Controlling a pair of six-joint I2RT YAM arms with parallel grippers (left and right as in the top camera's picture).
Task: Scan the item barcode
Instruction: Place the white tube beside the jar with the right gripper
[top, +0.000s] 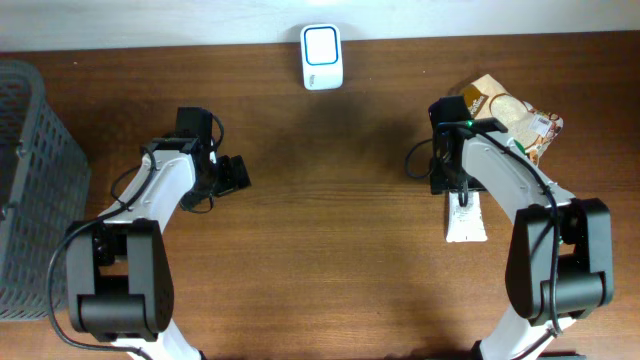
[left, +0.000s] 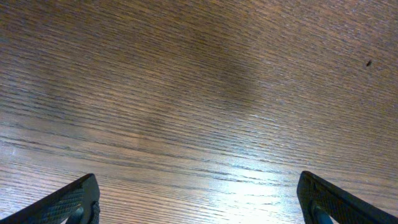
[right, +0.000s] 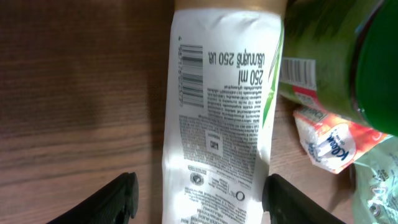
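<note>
Grey plastic basket (top: 30, 180) stands at the left edge of the wooden table (top: 330, 260). Next to it, the left gripper (left: 198, 186) is fully open and holds nothing; its camera shows only bare wood between the two fingers. At the far edge, near the middle, lies a white scanner (top: 322, 55).

On the right side lies the tube (top: 467, 222), flat on the table, partly under the right arm. It is white, with a tan end, a green stripe along one side, small printed text and a black barcode (right: 191, 71) facing up. The right gripper (right: 202, 193) is open, one finger on each side of the tube, and the left finger is clearly apart from it. Whether the other finger touches it, I cannot tell.

From above, the tube is only a pale shape near a snack bag (top: 515, 118). The right wrist camera shows the label and barcode, and also a green pack (right: 336, 56) and an orange-white packet (right: 329, 140) just beside the tube.
</note>
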